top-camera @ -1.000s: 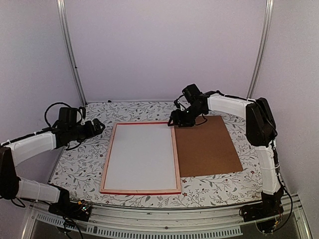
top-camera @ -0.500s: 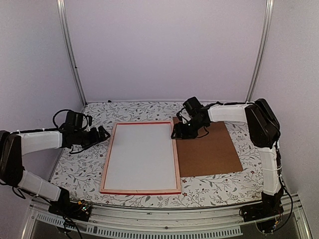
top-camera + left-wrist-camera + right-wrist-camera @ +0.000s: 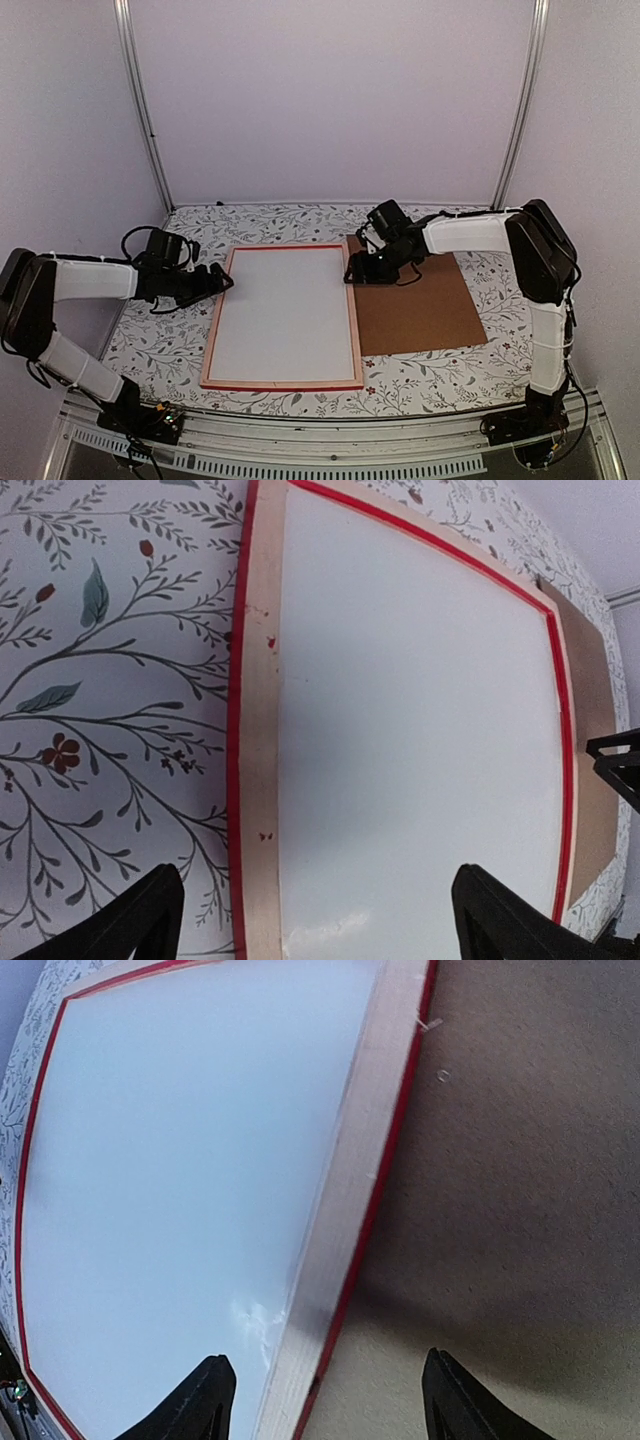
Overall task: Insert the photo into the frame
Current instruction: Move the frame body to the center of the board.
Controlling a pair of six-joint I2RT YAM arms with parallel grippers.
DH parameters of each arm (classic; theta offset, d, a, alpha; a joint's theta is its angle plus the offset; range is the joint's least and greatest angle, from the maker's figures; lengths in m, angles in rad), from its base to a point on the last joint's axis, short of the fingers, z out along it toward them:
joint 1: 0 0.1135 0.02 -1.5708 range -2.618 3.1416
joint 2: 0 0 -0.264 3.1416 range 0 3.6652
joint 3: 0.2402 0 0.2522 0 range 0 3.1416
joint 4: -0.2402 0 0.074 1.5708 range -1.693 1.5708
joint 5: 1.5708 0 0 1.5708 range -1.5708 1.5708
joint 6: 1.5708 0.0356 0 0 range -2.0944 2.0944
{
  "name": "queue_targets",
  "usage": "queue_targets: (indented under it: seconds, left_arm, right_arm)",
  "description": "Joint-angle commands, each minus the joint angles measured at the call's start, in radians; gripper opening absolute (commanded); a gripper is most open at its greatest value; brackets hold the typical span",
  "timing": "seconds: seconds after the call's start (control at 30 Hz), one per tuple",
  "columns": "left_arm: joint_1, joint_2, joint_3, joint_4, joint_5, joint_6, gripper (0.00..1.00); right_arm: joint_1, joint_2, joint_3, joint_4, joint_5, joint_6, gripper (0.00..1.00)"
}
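Observation:
The frame [image 3: 281, 383] lies flat in the middle of the table, pale wood side up with a thin red edge. A plain white sheet [image 3: 285, 310] fills it. No printed picture shows, so I cannot tell if that sheet is the photo. My left gripper [image 3: 222, 281] is open, low over the frame's left rail [image 3: 260, 730]; in the left wrist view its jaws [image 3: 316, 872] span that rail and part of the white sheet [image 3: 420, 700]. My right gripper [image 3: 352, 270] is open at the far right corner, its jaws [image 3: 326, 1357] straddling the right rail [image 3: 370, 1140].
A plain brown backing board [image 3: 420, 300] lies flat against the frame's right side, with its left edge under the right gripper [image 3: 520, 1160]. The table [image 3: 160, 330] has a floral-patterned cover. Metal uprights [image 3: 140, 110] stand at the back corners.
The left arm has edged right and forward and come down, bringing its gripper from just beside the frame's left rail to low over it. The right gripper has shifted slightly along the frame's far right corner.

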Motion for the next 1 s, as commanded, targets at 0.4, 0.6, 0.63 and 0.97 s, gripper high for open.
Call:
queue_targets:
  seconds: [0.4, 0.6, 0.63, 0.97]
  left_arm:
    - [-0.406, -0.014, 0.21, -0.068, -0.19, 0.008, 0.96]
    - [-0.615, 0.146, 0.38, -0.06, -0.213, -0.016, 0.96]
    - [-0.645, 0.179, 0.409, -0.058, -0.215, -0.015, 0.96]
    - [-0.829, 0.551, 0.781, -0.085, -0.166, 0.057, 0.96]
  right_arm:
    - [-0.112, -0.363, -0.357, -0.014, 0.221, 0.015, 0.69]
    - [-0.186, -0.42, -0.422, -0.05, 0.307, 0.023, 0.69]
    - [-0.208, -0.427, -0.435, -0.049, 0.31, 0.022, 0.69]
    - [-0.331, -0.477, -0.529, -0.042, 0.338, -0.004, 0.7]
